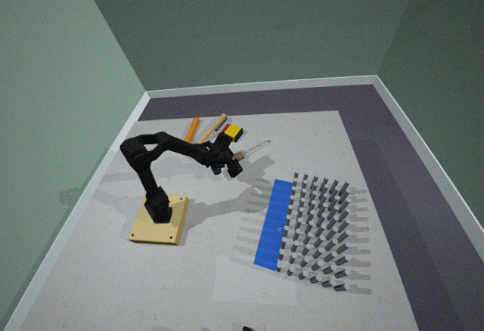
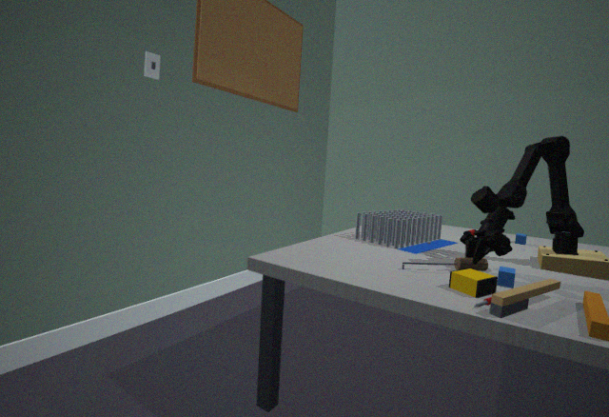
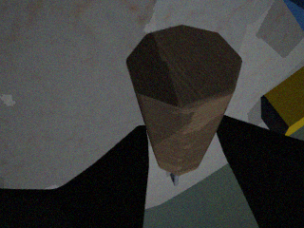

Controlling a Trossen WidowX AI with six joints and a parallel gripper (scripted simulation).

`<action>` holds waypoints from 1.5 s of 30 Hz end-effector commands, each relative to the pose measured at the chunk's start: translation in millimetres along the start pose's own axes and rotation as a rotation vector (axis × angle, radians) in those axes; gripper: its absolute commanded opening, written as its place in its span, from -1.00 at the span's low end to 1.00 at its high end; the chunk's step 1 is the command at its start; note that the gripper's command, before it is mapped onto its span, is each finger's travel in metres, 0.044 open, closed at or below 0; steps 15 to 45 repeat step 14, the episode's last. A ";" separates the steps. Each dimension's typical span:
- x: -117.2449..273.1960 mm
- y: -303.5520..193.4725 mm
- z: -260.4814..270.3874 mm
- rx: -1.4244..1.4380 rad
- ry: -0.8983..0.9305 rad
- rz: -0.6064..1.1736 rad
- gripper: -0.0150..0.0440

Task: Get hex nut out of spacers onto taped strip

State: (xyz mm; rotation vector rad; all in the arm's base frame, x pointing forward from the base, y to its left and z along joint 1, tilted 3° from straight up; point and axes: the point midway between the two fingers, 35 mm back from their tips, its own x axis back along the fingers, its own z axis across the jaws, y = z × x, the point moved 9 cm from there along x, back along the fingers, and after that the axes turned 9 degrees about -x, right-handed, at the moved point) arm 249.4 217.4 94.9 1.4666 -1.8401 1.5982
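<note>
My gripper (image 1: 234,157) (image 2: 476,258) (image 3: 181,128) is shut on the brown wooden handle of the hook tool (image 1: 238,155) (image 2: 464,264) (image 3: 182,95). The tool is held low and nearly level, away from the spacers, its thin rod pointing outward with the bent tip down. Whether the tip touches the table, I cannot tell. The small hex nut (image 1: 279,229) lies on the blue taped strip (image 1: 268,218) (image 2: 426,247), at its spacer side, close to the first row. The metal spacers (image 1: 309,226) (image 2: 398,230) appear upright. The nut is too small to see in the exterior view.
A yellow block with black ends (image 1: 234,132) (image 2: 472,282) (image 3: 290,102) lies close beside my hand. Near it are a blue cube (image 2: 506,277), a tan bar (image 1: 212,128) (image 2: 528,290) by a grey block (image 2: 509,307), a red-marked tool (image 2: 486,301) and an orange bar (image 1: 191,130) (image 2: 595,309).
</note>
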 end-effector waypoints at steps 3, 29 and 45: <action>0.2 -0.4 -0.2 0.000 0.000 0.001 0.04; 0.2 -0.4 -0.2 0.000 0.000 0.001 1.00; 0.2 -0.4 -0.2 0.000 0.000 0.001 1.00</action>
